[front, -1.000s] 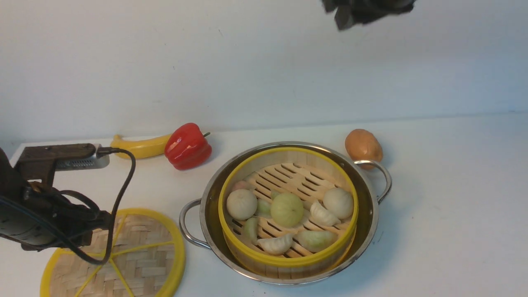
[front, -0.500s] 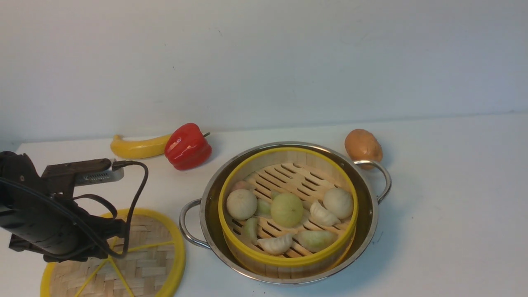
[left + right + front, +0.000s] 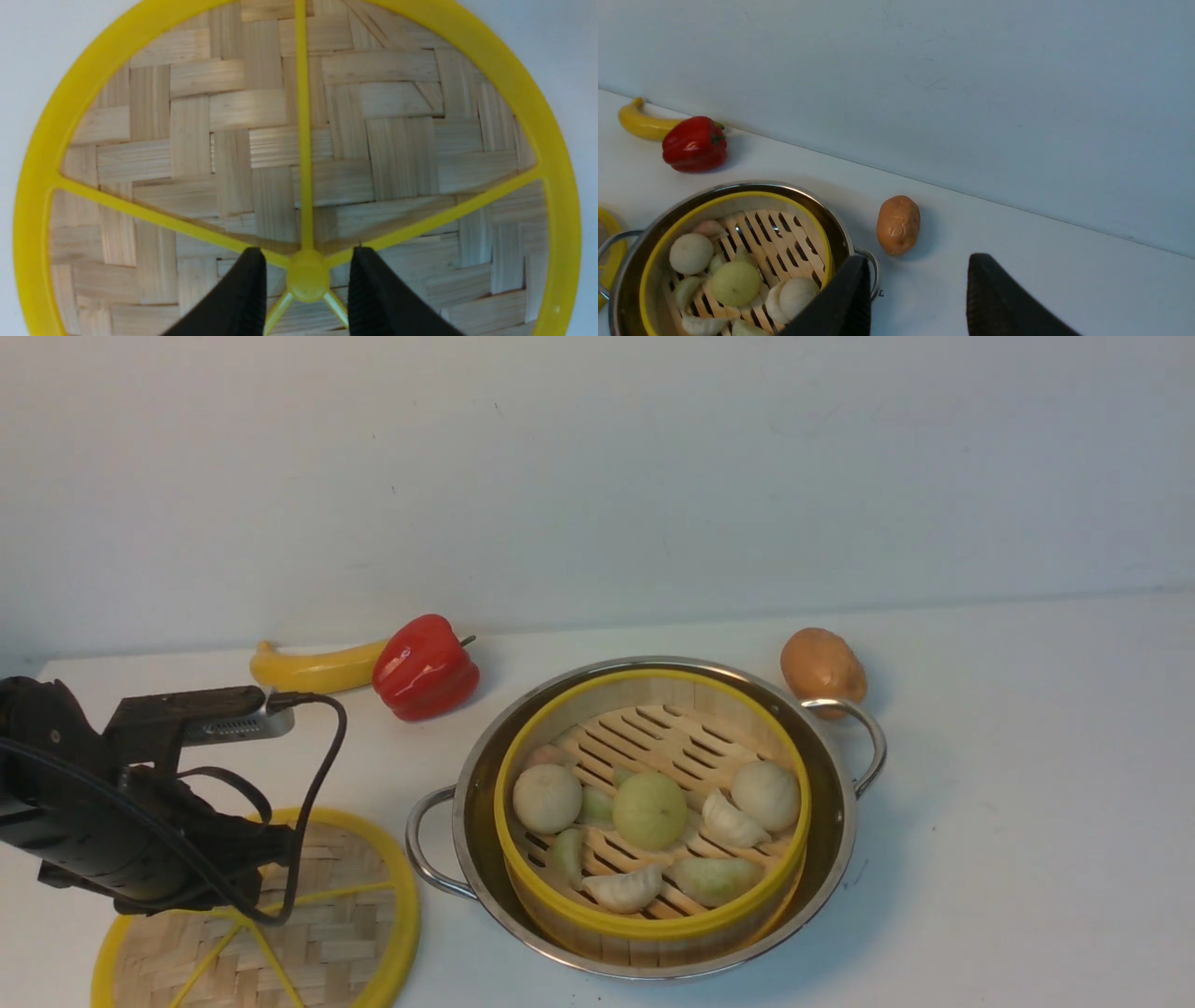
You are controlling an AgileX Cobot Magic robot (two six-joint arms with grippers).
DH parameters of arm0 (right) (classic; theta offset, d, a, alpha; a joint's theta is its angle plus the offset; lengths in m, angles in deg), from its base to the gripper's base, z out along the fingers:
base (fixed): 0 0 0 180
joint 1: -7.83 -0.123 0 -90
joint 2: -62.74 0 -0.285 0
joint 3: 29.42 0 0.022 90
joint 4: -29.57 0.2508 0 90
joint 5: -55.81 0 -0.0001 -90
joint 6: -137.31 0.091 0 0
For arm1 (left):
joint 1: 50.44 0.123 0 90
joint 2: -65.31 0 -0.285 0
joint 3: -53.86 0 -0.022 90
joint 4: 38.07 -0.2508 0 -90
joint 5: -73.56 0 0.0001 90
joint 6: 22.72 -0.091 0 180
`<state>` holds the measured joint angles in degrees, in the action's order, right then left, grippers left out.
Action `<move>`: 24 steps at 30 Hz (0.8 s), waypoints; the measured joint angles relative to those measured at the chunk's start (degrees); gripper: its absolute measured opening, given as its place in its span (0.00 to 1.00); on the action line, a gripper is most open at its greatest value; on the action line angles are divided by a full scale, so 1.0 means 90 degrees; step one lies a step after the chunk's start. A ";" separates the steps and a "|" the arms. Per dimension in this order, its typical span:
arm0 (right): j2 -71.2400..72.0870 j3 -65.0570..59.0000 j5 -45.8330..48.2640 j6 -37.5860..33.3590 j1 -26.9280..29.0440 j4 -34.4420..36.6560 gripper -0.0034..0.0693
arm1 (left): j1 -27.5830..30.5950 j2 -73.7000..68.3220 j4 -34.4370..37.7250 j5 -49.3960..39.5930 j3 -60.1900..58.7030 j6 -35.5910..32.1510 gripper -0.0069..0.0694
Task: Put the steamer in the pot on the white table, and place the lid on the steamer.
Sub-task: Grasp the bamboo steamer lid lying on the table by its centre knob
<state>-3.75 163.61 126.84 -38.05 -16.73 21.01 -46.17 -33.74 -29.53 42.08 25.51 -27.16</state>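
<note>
The steamer (image 3: 653, 924), with pale buns and dumplings on its slatted floor, sits inside the pot (image 3: 834, 784) on the white table (image 3: 1027, 821). The lid (image 3: 355, 933) lies flat on the table left of the pot. My left arm (image 3: 121, 840) hovers over the lid. In the left wrist view my left gripper (image 3: 308, 252) is open, its fingers (image 3: 243, 289) on either side of the lid's centre hub (image 3: 307, 282) without touching it. My right gripper (image 3: 920, 259) is open and holds nothing, high above the table right of the pot (image 3: 626, 261); the front view does not show it.
A red pepper (image 3: 425, 667) and a banana (image 3: 313, 670) lie at the back left by the wall. A potato (image 3: 822, 667) rests just behind the pot's right handle (image 3: 864, 728). A cable (image 3: 317, 784) loops off my left wrist.
My left arm has shifted right and lower over the lid. The right gripper, at the top edge of the front view a second ago, has left that view.
</note>
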 joint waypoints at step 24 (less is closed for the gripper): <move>0.0778 0.0000 -0.0019 0.0041 0.0000 0.0133 0.46 | -0.0006 -0.0443 -0.0255 -0.0189 0.0146 0.0000 0.24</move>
<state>3.25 163.61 126.67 -37.67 -16.73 22.21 -46.22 -37.73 -31.82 40.38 26.82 -27.16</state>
